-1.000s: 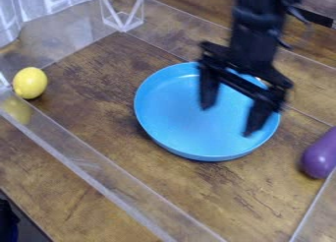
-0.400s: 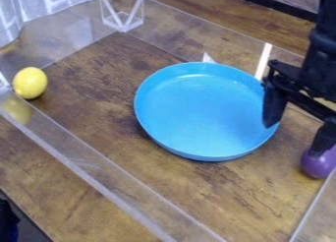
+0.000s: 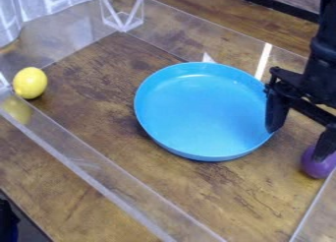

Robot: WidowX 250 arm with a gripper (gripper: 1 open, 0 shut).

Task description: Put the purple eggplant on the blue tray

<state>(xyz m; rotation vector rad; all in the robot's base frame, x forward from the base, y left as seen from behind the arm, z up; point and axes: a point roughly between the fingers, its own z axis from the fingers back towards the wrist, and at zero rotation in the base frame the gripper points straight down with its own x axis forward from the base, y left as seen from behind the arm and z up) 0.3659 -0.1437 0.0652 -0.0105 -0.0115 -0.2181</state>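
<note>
The blue tray (image 3: 197, 113) lies in the middle of the wooden table, a round shallow dish with nothing in it. At the right edge of the view only the lower end of the purple eggplant (image 3: 316, 164) shows, the rest hidden by a black finger. My gripper (image 3: 302, 130) hangs over the eggplant, pointing down, with its jaws open. One finger (image 3: 276, 106) stands by the tray's right rim, the other just above the eggplant. Nothing is held between them.
A yellow lemon (image 3: 29, 83) rests at the far left. Clear plastic walls (image 3: 79, 148) fence the work area along the left, front and back. A white slip (image 3: 264, 59) stands behind the tray.
My gripper has moved from over the tray to the right, down over the eggplant. It stays open. Over the last half second it barely shifted.
</note>
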